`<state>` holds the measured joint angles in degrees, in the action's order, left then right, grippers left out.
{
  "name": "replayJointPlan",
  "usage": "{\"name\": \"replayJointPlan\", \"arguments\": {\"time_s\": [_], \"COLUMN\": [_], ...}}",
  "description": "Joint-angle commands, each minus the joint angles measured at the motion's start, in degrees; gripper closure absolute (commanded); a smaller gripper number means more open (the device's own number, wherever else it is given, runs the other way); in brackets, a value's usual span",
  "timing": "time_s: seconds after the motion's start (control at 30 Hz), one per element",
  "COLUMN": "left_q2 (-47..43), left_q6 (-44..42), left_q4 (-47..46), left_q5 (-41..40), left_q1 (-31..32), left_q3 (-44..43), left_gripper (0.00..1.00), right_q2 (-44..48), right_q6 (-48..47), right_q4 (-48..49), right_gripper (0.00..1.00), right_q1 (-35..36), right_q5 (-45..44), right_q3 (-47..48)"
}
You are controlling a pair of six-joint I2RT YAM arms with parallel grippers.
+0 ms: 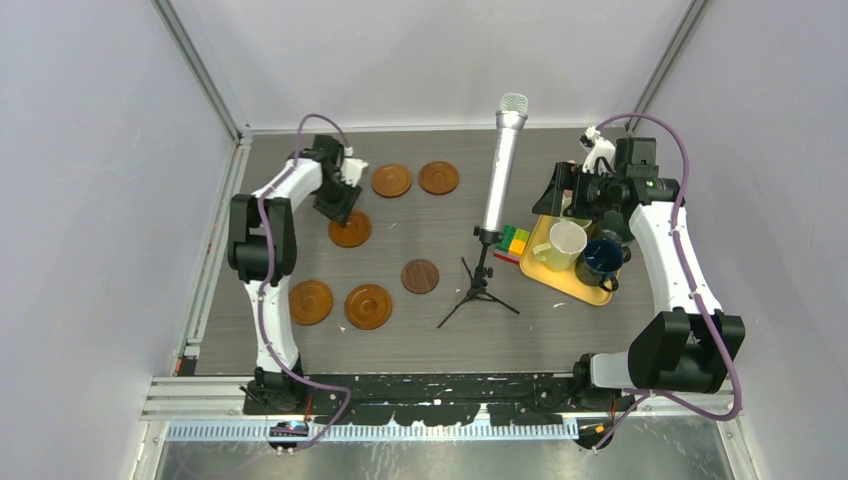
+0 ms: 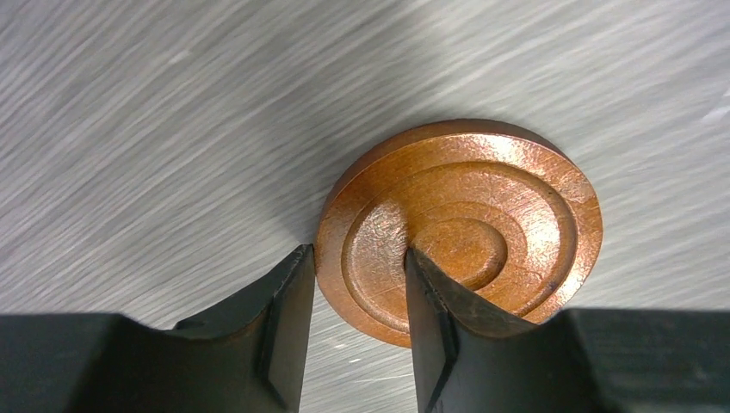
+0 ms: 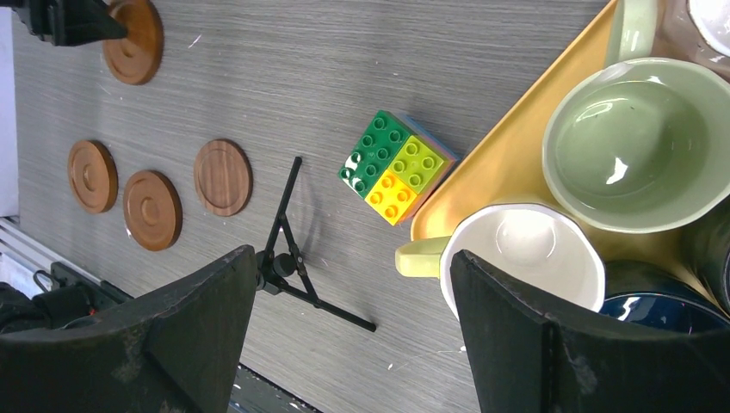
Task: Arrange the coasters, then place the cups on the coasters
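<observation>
Left pincer point(image 2: 357, 251) clamps a coaster point(image 2: 499, 198) by its rim on the worktop point(image 2: 172, 129).
Right pincer point(image 3: 353, 256) gapes wide above cups point(image 3: 633, 138) in the tray point(image 3: 508, 155).

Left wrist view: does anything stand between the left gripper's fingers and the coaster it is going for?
Nothing visible does. The left gripper straddles the near rim of the coaster: one finger sits outside its edge, the other over its grooved top, with only bare table around. Whether the grip is firm cannot be told.

Blue cup point(image 3: 665, 306) half hidden, green cup point(image 3: 637, 142) cropped
</observation>
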<state>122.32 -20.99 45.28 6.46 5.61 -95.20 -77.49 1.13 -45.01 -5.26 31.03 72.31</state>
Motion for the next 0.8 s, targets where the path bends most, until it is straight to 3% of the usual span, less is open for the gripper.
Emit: {"name": "replayJointPlan", "arguments": {"time_s": [0.0, 0.23, 0.57, 0.67, 0.77], "left_q2": [-0.11, 5.40, 16.41, 16.14, 12.15], "left_q6": [4.14, 8.31, 11.65, 10.83, 8.70], "left_q4": [-0.70, 2.00, 7.25, 7.90, 6.28], "left_q5": [-0.17, 0.04, -1.10, -0.89, -1.77], "left_q1": [6.67, 17.11, 22.60, 22.74, 22.35], "left_q3": [-1.31, -9.52, -28.29, -27.57, -20.52], "left_gripper": [0.61, 0.63, 0.66, 0.67, 0.67], "right_q2": [1.02, 1.11, 1.61, 2.00, 2.34], "right_q6": [-0.79, -2.02, -2.10, -2.10, -2.26], "right_q4": [1.86, 1.91, 1.94, 1.93, 1.95], "right_gripper": [0.13, 0.13, 0.14, 0.13, 0.14], "right_q1": [-0.02, -0.01, -0.52, -0.76, -0.89], "right_q5": [0.90, 0.70, 0.62, 0.61, 0.88], "right_q3": [-0.48, -0.62, -0.82, -0.93, -1.19]}}
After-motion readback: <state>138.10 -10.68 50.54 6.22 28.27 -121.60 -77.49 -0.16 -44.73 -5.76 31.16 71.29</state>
